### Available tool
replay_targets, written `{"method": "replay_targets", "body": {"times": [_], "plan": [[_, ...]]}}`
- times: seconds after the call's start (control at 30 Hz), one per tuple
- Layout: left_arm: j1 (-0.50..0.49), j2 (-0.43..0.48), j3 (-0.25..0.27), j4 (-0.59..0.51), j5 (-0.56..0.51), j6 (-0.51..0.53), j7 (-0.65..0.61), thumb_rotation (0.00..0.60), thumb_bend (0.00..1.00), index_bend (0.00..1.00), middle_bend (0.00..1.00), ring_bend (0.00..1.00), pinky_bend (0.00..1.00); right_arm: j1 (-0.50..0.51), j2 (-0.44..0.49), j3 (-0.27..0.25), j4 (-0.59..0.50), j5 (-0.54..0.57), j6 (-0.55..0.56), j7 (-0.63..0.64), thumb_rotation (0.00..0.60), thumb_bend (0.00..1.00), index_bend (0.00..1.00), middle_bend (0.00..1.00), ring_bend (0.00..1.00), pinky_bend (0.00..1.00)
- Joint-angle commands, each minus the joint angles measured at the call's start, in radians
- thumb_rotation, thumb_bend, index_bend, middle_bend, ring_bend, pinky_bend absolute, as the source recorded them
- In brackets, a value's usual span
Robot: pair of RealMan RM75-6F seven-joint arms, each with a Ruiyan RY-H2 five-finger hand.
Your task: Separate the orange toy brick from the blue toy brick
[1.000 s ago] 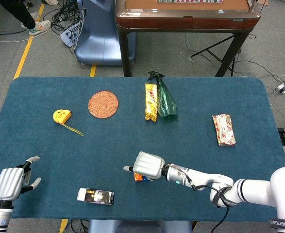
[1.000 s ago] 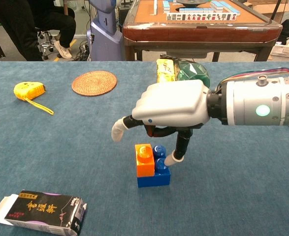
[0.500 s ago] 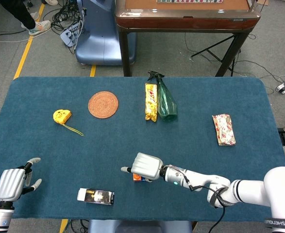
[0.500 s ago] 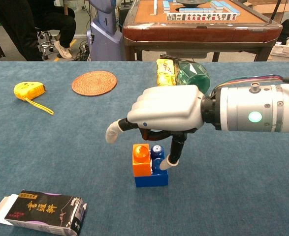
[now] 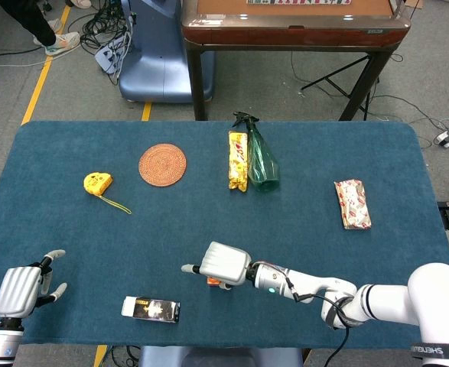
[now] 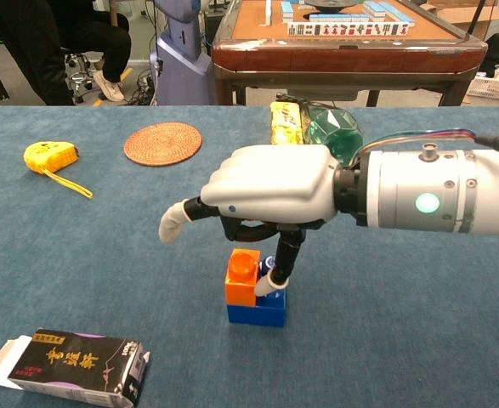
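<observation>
Your right hand point(image 6: 266, 191) moved left, now directly over bricks. Orange toy brick point(image 6: 242, 277) still sits on blue toy brick point(image 6: 258, 308), near table front edge. One fingertip touches blue brick, probably to pin it; nothing pinched. Left hand point(image 5: 17, 290) idle, fingers spread.

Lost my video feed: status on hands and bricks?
Right hand over bricks, a finger touching, no grip. Left hand idle, open. Orange brick still on blue brick. Nothing in the way.

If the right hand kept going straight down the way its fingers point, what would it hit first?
Probably the blue toy brick: one of the right hand's fingers already reaches its top, beside the orange toy brick. Contact is unclear.
</observation>
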Motion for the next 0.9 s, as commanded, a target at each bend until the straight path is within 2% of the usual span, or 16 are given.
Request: {"method": "replay_targets", "body": {"times": [0.03, 0.23, 0.6, 0.9], "plan": [[-0.001, -0.001, 0.0, 0.0, 0.0, -0.002, 0.001, 0.6, 0.24, 0.32, 0.77, 0.63, 0.83, 0.001, -0.005, -0.003, -0.001, -0.002, 0.006, 0.007, 0.6, 0.15, 0.19, 0.92, 1.0, 1.0], [-0.001, -0.003, 0.004, -0.001, 0.003, -0.005, 0.004, 0.6, 0.24, 0.32, 0.77, 0.63, 0.83, 0.002, 0.001, -0.012, -0.009, -0.003, 0.011, 0.015, 0.6, 0.15, 0.19, 0.92, 1.0, 1.0], [-0.003, -0.006, 0.004, -0.004, 0.003, -0.009, 0.008, 0.6, 0.24, 0.32, 0.77, 0.63, 0.82, 0.015, 0.067, -0.015, -0.052, 0.042, -0.053, -0.001, 0.6, 0.16, 0.22, 0.92, 1.0, 1.0], [-0.004, -0.005, 0.006, -0.01, 0.004, -0.01, 0.014, 0.6, 0.24, 0.32, 0.77, 0.63, 0.82, 0.043, 0.057, -0.002, -0.052, 0.072, -0.112, -0.034, 0.6, 0.28, 0.27, 0.92, 1.0, 1.0]]}}
